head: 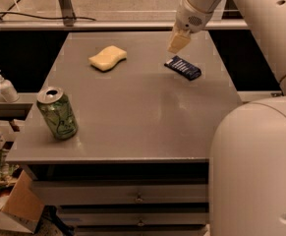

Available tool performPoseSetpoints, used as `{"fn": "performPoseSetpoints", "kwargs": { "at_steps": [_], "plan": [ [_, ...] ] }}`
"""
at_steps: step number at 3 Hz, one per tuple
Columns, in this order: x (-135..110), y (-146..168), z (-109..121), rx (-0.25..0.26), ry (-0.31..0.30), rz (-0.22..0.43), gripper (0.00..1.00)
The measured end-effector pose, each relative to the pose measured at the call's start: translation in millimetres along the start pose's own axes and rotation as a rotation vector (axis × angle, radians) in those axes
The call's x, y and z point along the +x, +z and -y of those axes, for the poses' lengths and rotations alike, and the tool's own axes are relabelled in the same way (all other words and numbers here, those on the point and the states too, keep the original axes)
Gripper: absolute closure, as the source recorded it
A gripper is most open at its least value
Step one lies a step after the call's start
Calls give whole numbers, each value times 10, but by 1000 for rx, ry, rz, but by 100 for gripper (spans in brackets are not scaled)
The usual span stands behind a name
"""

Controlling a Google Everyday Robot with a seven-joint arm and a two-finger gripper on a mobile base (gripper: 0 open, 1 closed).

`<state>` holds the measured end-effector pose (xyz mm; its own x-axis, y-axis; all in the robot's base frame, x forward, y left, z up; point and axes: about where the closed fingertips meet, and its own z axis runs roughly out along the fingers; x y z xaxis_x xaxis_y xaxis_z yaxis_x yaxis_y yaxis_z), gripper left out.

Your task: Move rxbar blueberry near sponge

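The rxbar blueberry, a flat dark navy bar with white lettering, lies on the grey table at the back right. The pale yellow sponge with a wavy outline lies at the back, left of the bar and well apart from it. My gripper hangs from the white arm just above and behind the bar's left end. It is lifted off the bar and holds nothing that I can see.
A green soda can stands near the table's front left edge. A soap dispenser stands on a ledge to the left. Cardboard boxes sit on the floor at lower left. My white body fills the lower right.
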<state>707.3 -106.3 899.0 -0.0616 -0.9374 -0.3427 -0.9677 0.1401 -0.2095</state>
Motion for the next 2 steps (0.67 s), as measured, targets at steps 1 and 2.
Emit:
{"fn": "performPoseSetpoints", "kwargs": {
  "at_steps": [1,2],
  "plan": [
    [157,85,64,0,22,-42,59],
    [367,162,119,-1,56,-78,36]
  ]
}}
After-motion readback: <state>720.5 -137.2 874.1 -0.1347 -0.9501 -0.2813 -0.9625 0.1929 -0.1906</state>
